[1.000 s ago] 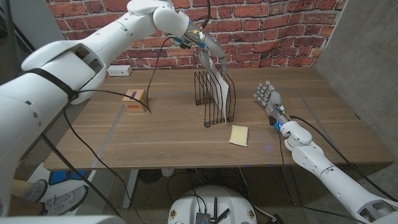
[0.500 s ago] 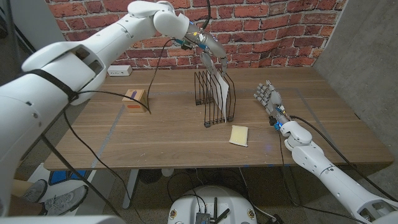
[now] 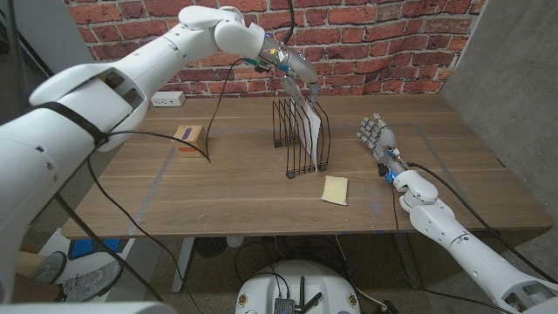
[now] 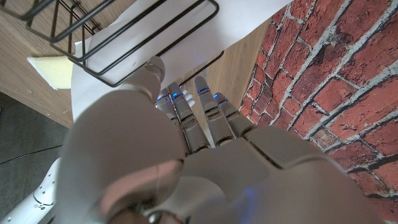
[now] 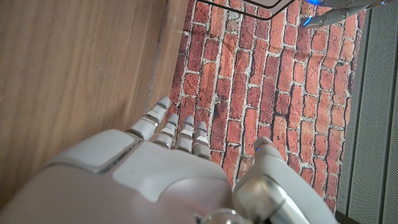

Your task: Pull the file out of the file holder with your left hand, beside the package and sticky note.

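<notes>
Grasp step: the left hand (image 3: 295, 71) has its fingers (image 4: 205, 112) pinching the file (image 3: 311, 131) in the file holder (image 3: 299, 138). Next, lift it straight up. The right hand (image 3: 375, 136) waits, fingers apart.

My left hand (image 3: 295, 72) has stayed at about the same height, at the top of the file holder (image 3: 301, 138). My fingers (image 3: 307, 87) now sit about as high at the white file's (image 3: 312, 126) top edge as a second ago, though I cannot tell whether they pinch it. My left forearm has barely moved. The file itself looks barely raised, if at all.
</notes>
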`<control>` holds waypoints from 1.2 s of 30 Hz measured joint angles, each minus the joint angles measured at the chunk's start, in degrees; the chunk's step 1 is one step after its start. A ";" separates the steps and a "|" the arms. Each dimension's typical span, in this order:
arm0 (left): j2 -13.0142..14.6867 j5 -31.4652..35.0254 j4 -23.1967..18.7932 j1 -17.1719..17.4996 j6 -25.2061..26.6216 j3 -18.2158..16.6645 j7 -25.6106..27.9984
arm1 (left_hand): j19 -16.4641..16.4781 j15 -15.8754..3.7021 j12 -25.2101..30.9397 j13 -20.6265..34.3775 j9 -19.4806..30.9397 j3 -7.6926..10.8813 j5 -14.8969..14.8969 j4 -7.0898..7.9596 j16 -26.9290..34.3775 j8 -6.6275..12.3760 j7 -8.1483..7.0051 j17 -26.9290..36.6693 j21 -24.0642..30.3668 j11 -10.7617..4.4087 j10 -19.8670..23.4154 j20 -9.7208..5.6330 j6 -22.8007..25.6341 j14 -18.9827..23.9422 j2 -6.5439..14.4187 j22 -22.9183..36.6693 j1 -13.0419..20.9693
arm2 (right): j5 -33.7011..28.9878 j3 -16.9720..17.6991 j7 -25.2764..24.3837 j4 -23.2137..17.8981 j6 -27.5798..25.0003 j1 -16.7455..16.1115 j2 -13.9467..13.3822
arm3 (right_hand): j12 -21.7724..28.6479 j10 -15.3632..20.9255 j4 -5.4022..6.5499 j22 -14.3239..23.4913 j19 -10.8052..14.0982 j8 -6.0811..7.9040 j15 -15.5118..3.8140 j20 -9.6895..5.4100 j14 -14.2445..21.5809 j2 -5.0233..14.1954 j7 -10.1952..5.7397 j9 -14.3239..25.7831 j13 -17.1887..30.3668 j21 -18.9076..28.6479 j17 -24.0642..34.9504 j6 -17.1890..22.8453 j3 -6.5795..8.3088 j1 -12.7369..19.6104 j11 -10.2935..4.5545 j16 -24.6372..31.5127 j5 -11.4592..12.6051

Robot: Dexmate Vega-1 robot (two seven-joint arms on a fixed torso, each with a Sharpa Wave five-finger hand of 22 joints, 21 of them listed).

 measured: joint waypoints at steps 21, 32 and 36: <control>1.01 1.88 -1.14 1.48 -0.75 -1.07 4.41 | 2.49 -1.14 0.00 -0.01 0.02 -1.50 0.00 0.08 0.22 0.00 -0.46 -0.01 -0.01 -0.10 6.50 -0.25 6.58 6.04 0.58 -0.01 1.26 | 0.23 0.10 0.13 -0.13 0.00 -0.14 -0.04 | 0.00 0.00 0.00 0.00 0.00 0.00 0.00 0.00 0.00 0.00 0.00 0.00 0.00 0.00 0.01 0.00 0.00 0.00 0.00 0.23 0.00; 1.03 1.75 -0.95 1.68 -0.95 -1.22 4.68 | 3.05 -2.15 0.00 0.27 0.29 -2.20 0.00 0.15 0.21 0.43 -0.45 0.25 -0.02 -0.15 10.08 -0.21 9.48 9.70 0.57 -0.01 1.86 | 0.28 0.13 0.00 -0.17 -0.05 -0.17 -0.03 | 0.00 0.00 0.00 0.00 0.00 0.00 0.00 0.00 0.00 0.00 0.00 0.00 0.00 0.00 0.01 0.00 0.00 0.00 0.00 0.23 0.00; 1.04 1.92 -0.86 1.74 -1.08 -1.29 5.41 | 3.36 -2.43 0.00 0.27 0.55 -2.20 0.00 0.15 0.21 0.83 -0.35 0.25 -0.02 -0.17 11.48 -0.08 10.38 10.81 0.86 -0.01 2.16 | 0.28 0.13 -0.06 -0.18 -0.06 -0.17 -0.02 | 0.00 0.00 0.00 0.00 0.00 0.00 0.00 0.00 0.00 0.00 0.00 0.00 0.00 0.00 0.01 0.00 0.00 0.00 0.00 0.23 0.00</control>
